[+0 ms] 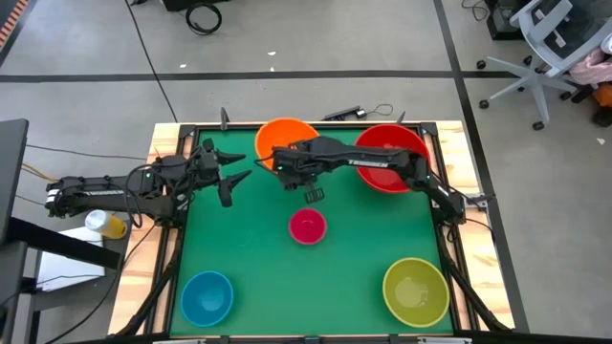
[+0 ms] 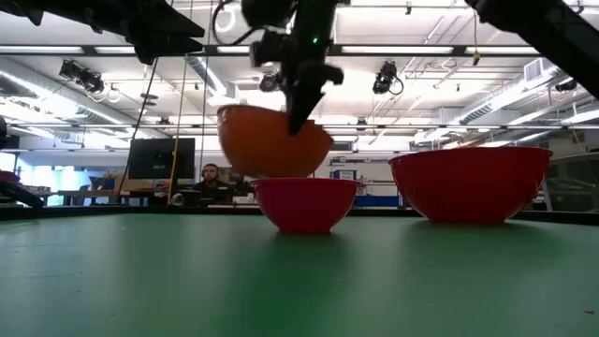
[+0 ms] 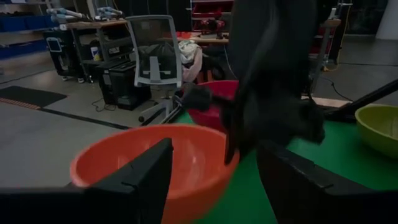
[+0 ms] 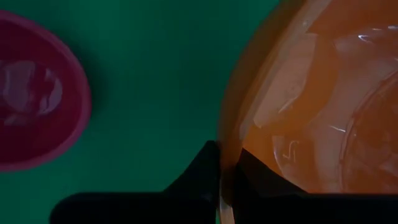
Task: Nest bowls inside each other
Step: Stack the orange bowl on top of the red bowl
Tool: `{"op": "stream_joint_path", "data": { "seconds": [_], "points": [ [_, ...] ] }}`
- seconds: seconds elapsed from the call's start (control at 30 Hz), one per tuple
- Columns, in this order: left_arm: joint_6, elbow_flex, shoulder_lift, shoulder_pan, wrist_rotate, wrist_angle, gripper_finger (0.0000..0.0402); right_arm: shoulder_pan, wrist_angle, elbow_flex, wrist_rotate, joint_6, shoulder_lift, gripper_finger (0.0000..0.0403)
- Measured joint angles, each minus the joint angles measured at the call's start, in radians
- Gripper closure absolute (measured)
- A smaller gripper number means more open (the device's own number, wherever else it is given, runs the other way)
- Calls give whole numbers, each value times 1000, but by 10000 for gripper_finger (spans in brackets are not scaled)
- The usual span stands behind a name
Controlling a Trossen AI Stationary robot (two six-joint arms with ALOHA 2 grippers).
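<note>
From above, we see the green table with five bowls. The orange bowl sits at the upper middle of the frame, the red bowl just right of it, the small pink bowl at the centre, the blue bowl at lower left and the yellow-green bowl at lower right. The right gripper reaches across from the right to the orange bowl's rim. The left gripper hangs at the left, fingers spread, holding nothing.

In the level view we find the orange bowl tilted and off the table, left of centre, behind the pink bowl; the red bowl stands at right. The right gripper comes down from the top onto the orange rim.

In the left wrist view the orange bowl fills the lower left, between the spread fingers.

In the right wrist view we see the right gripper pressed together on the orange bowl's rim at lower centre, the pink bowl at left.
</note>
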Motion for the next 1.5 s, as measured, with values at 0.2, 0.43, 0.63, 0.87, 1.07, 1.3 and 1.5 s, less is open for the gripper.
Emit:
{"op": "stream_joint_path", "data": {
  "seconds": [0.2, 0.43, 0.63, 0.87, 1.07, 1.3, 1.5],
  "points": [
    [0, 0, 0, 0, 0, 6, 169, 20, -144, 2, 59, 86, -124, 380],
    [0, 0, 27, 1, 1, 13, 169, 26, -232, -24, 86, 279, -252, 380],
    [0, 0, 86, 2, 3, 60, 169, 2, -234, -152, 127, 443, -391, 380],
    [20, 0, 136, 2, 3, 127, 169, -40, -237, -404, 117, 587, -557, 380],
    [24, 0, 146, 2, 3, 157, 169, -57, -237, -605, 78, 649, -656, 380],
    [24, 1, 164, 2, 3, 188, 169, -91, -227, -787, 47, 671, -708, 380],
    [25, 1, 171, 2, 3, 191, 169, -134, -147, -919, -8, 668, -708, 380]
  ]
}}
